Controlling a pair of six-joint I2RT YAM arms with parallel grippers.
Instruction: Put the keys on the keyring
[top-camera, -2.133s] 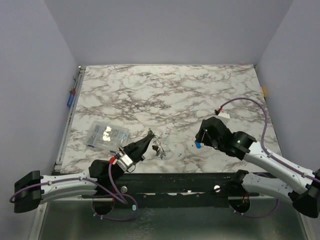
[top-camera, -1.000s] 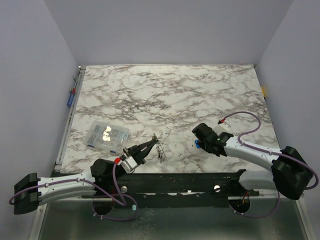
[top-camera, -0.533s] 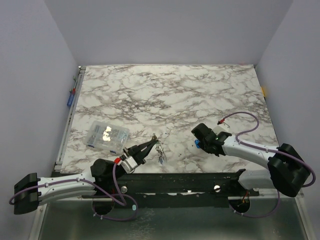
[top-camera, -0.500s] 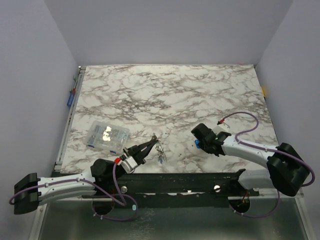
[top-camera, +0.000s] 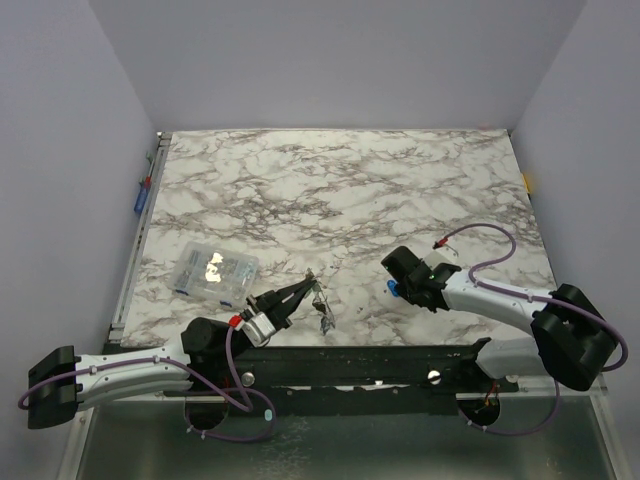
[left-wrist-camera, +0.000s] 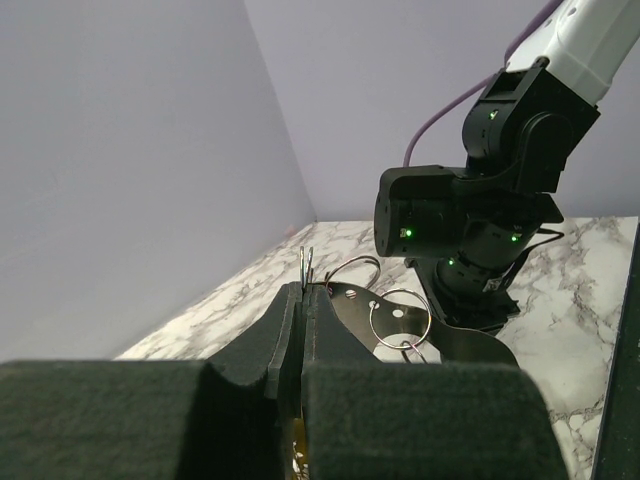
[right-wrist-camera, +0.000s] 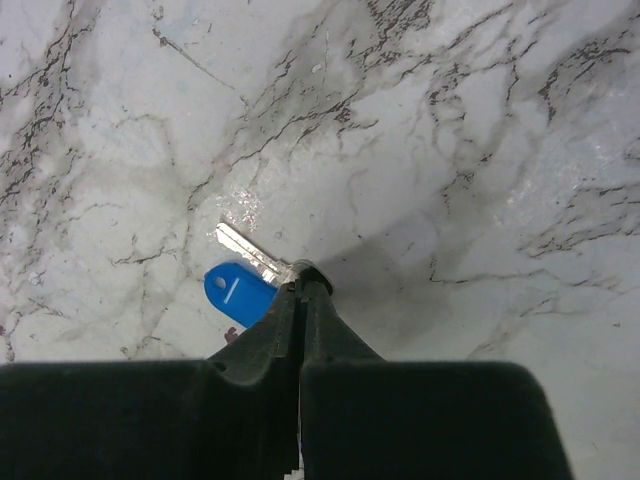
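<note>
My right gripper is down at the marble table, shut on the head of a small silver key with a blue tag. The blade and tag stick out to the left of the fingertips. From above, this gripper sits right of centre near the front edge, the blue tag beside it. My left gripper is shut on the thin wire of the keyring, which pokes up from its tips. A silvery loop hangs just beyond. In the top view the left gripper holds the keyring well above the table.
A clear plastic box lies on the table left of the left gripper. A blue clip sits on the table's left rail and a yellow piece on the right edge. The right arm fills the space straight ahead of the left gripper.
The right gripper has closed on the head of the blue-tagged key and come down to the table. The left gripper and keyring have stayed in place.
</note>
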